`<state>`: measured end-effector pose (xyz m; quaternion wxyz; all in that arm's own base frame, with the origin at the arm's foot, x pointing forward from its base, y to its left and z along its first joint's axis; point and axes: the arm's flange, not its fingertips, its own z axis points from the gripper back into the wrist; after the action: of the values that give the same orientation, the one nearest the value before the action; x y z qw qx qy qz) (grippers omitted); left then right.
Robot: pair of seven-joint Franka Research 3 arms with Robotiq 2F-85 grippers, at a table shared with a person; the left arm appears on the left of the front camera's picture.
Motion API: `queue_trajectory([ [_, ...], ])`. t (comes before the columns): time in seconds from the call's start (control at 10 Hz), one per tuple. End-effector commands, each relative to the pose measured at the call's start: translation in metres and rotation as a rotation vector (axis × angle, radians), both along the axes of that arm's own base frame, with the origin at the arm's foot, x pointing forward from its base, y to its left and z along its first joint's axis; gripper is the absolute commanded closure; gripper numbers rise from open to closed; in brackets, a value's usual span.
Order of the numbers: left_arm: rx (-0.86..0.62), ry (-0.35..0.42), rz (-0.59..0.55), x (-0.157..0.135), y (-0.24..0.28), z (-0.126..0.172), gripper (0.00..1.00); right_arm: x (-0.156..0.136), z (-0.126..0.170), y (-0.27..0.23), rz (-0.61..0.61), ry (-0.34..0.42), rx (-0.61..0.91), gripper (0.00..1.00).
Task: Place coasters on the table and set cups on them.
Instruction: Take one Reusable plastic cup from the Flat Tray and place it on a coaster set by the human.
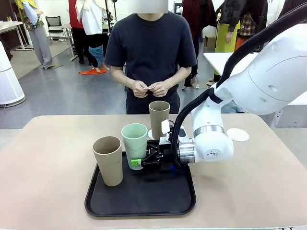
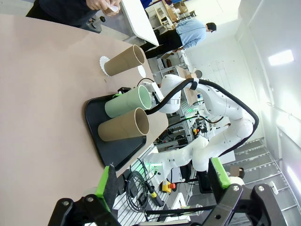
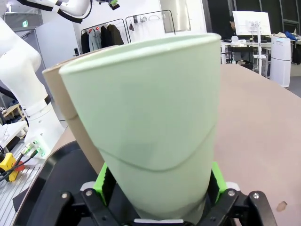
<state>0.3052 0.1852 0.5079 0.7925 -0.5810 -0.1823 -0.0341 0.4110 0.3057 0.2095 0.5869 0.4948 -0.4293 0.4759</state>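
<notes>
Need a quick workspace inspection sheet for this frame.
Surface: beige table, black tray at its near edge.
Job's things: mint cup and tan cup on tray; second tan cup on first coaster, beyond tray; second coaster bare on table.
Clutter: nothing seen.
Grippers: right gripper open, straddling mint cup's base; left gripper open, empty.
Cables: black hose along right arm.
Surroundings: person at far side holding third coaster.

A black tray point(image 1: 144, 199) with rounded corners lies in the near middle. Behind the tray stands a person in a dark T-shirt point(image 1: 151, 43). Far left of the tray is a white ribbed appliance point(image 1: 8, 84). Far behind the tray an orange cloth point(image 1: 93, 71) lies on the floor, and behind the tray to the right stands a white table point(image 1: 214, 58).
</notes>
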Motion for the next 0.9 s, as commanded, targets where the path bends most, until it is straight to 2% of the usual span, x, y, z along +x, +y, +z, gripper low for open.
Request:
queue_trajectory([
  [0.0,-0.014,-0.009,0.002,-0.0013,0.001,0.0021,0.0,0.0039,-0.0035,0.0117,0.004,0.02,0.024,0.0],
  [0.2,-0.014,-0.009,0.002,-0.0013,0.001,0.0021,0.0,0.0014,-0.0041,0.0123,0.032,0.014,0.03,0.0],
  [0.3,-0.014,-0.009,0.002,-0.0013,0.001,0.0021,0.0,0.0024,-0.0037,0.0125,0.031,0.016,0.028,0.6],
  [0.4,-0.014,-0.009,0.002,-0.0013,0.001,0.0021,0.0,0.0029,-0.0031,0.0122,0.027,0.015,0.026,0.6],
  [0.5,-0.014,-0.009,0.002,-0.0013,0.001,0.0021,0.0,0.0023,-0.0032,0.0118,0.028,0.013,0.024,1.0],
  [0.6,-0.014,-0.009,0.002,-0.0013,0.001,0.0021,0.0,0.0024,-0.0024,0.0118,0.026,0.008,0.023,0.66],
  [0.7,-0.014,-0.009,0.002,-0.0013,0.001,0.0021,0.0,0.0027,0.0002,0.0109,0.023,0.001,0.025,1.0],
  [0.8,-0.014,-0.009,0.002,-0.0013,0.001,0.0021,0.0,0.0021,0.0023,0.0081,0.013,0.002,0.021,1.0],
])
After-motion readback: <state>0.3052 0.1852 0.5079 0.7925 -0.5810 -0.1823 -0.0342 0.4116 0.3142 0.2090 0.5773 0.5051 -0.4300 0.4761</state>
